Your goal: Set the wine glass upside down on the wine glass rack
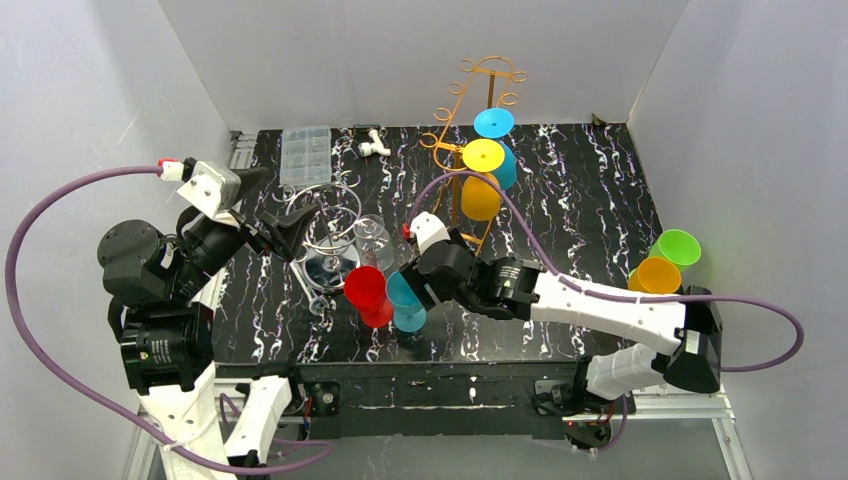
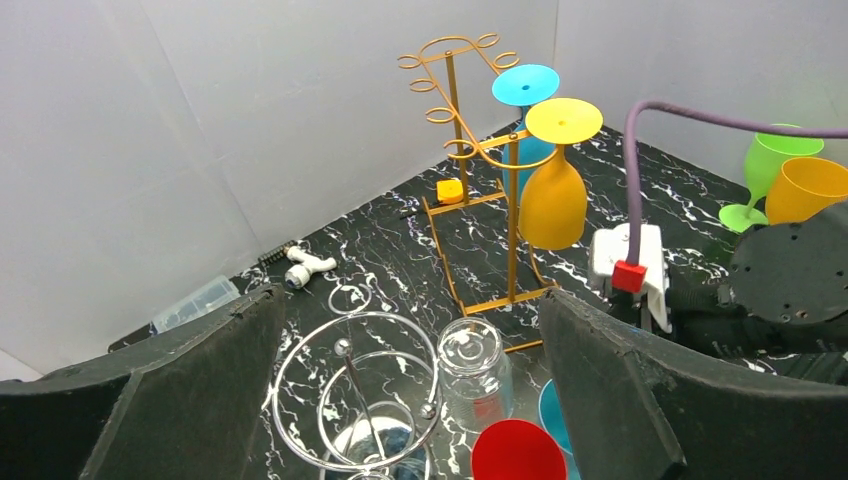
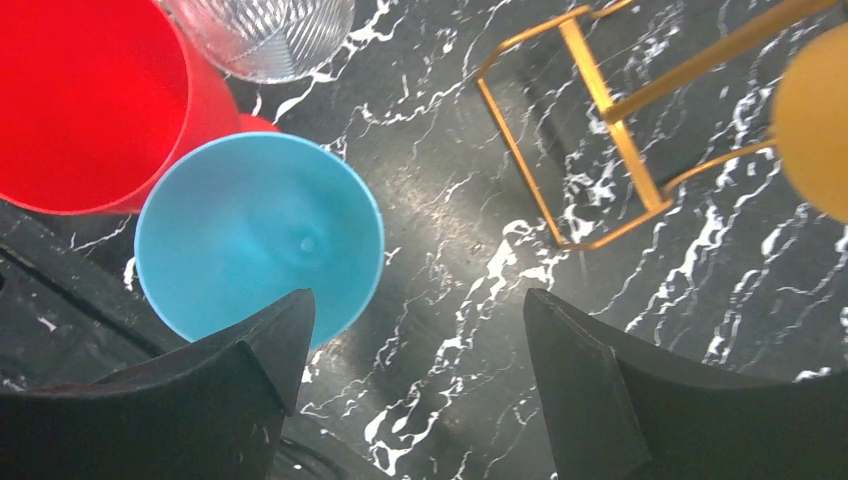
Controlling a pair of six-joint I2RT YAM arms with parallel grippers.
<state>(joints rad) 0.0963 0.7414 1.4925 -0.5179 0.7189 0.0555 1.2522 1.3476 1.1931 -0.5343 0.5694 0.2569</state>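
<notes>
The orange wire wine glass rack (image 1: 470, 150) (image 2: 455, 160) stands at the back of the table. A yellow wine glass (image 1: 482, 182) (image 2: 552, 190) and a blue one (image 1: 497, 135) hang on it upside down. An upright light-blue wine glass (image 1: 407, 302) (image 3: 260, 235) stands near the front next to an upright red one (image 1: 367, 292) (image 3: 90, 100). My right gripper (image 1: 418, 298) (image 3: 415, 300) is open just right of the light-blue glass; the rim sits by its left finger, with only table between the jaws. At the left, my left gripper (image 1: 285, 215) (image 2: 410, 295) hangs wide open and empty.
A silver wire spiral stand (image 1: 325, 235) (image 2: 350, 400) and a clear glass (image 1: 373, 240) (image 2: 473, 365) sit beside the red glass. Green (image 1: 677, 247) and orange (image 1: 657, 275) glasses stand at the right edge. A plastic box (image 1: 305, 152) and a white fitting (image 1: 372, 147) lie at the back.
</notes>
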